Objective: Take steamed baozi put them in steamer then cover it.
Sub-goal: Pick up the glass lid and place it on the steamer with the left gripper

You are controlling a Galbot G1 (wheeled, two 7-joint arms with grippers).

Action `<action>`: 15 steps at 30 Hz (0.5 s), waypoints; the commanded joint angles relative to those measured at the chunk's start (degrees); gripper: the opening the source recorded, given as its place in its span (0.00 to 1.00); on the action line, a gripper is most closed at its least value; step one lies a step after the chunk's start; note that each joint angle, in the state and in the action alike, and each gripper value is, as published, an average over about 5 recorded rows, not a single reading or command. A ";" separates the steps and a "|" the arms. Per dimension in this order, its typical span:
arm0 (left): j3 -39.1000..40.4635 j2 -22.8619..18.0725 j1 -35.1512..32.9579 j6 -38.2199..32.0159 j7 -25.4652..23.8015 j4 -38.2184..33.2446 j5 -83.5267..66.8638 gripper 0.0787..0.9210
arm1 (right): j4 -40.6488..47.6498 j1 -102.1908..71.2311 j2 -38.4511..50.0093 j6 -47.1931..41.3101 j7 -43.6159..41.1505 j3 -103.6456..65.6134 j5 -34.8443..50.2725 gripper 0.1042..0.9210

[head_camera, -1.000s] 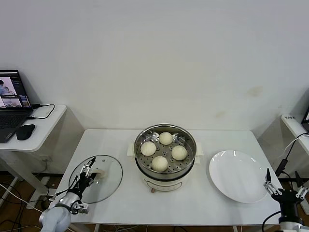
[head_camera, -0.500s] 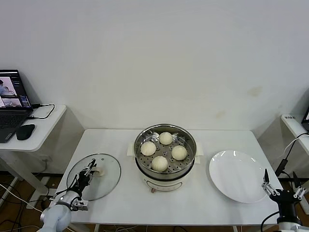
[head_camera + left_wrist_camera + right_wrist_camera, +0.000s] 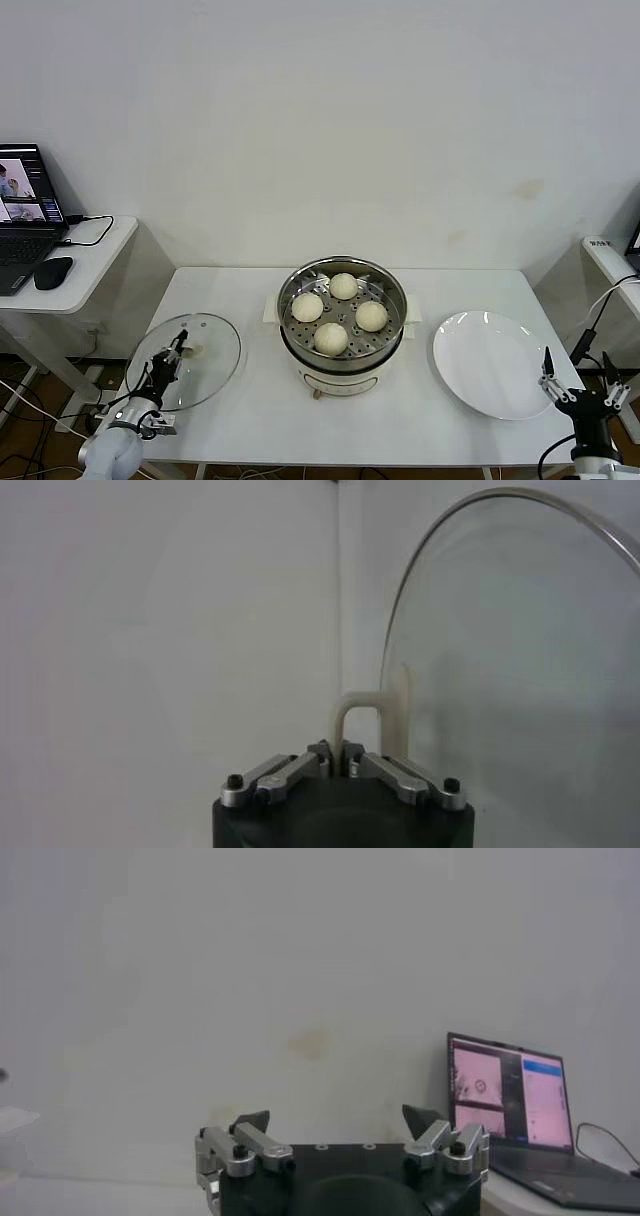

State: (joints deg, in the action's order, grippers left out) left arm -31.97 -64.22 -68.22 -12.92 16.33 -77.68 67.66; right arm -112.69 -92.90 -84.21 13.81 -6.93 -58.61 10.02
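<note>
Four buns (image 3: 338, 311) resting in the open steamer (image 3: 343, 330) at mid-table. Left gripper (image 3: 176, 349) clamped on the lid (image 3: 186, 361) handle (image 3: 358, 725), tilted at table's left edge. Right gripper (image 3: 580, 374) spread wide, idle beside the plate (image 3: 492, 362).

Four smooth cream-white round buns (image 3: 331, 338) sit on the shiny steel perforated tray, dotted with small holes, of the round stainless-steel steamer (image 3: 343, 335) on its white base. The clear glass lid (image 3: 193, 346) has a metal rim and cream handle (image 3: 360, 725). The flat round plate (image 3: 493, 364) and counter (image 3: 250, 400) are white.
</note>
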 commanded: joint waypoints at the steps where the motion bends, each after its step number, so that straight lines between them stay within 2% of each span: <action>1: -2.05 3.55 -5.46 11.35 -2.64 -19.52 -9.18 0.07 | -0.25 0.02 0.08 0.05 -0.06 0.77 -0.24 0.88; 8: 0.88 9.68 -6.02 23.10 -11.04 -34.62 -19.39 0.07 | -0.11 -0.23 -0.04 0.83 -0.02 2.05 -1.21 0.88; 15: 16.34 13.77 2.52 34.30 -13.83 -37.91 -23.08 0.07 | 1.11 -1.15 -1.23 3.21 0.86 5.53 -5.92 0.88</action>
State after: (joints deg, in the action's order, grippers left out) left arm -29.90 -56.59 -71.66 4.35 8.40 -102.24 53.56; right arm -112.31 -93.68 -84.70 15.38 -6.55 -55.91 7.84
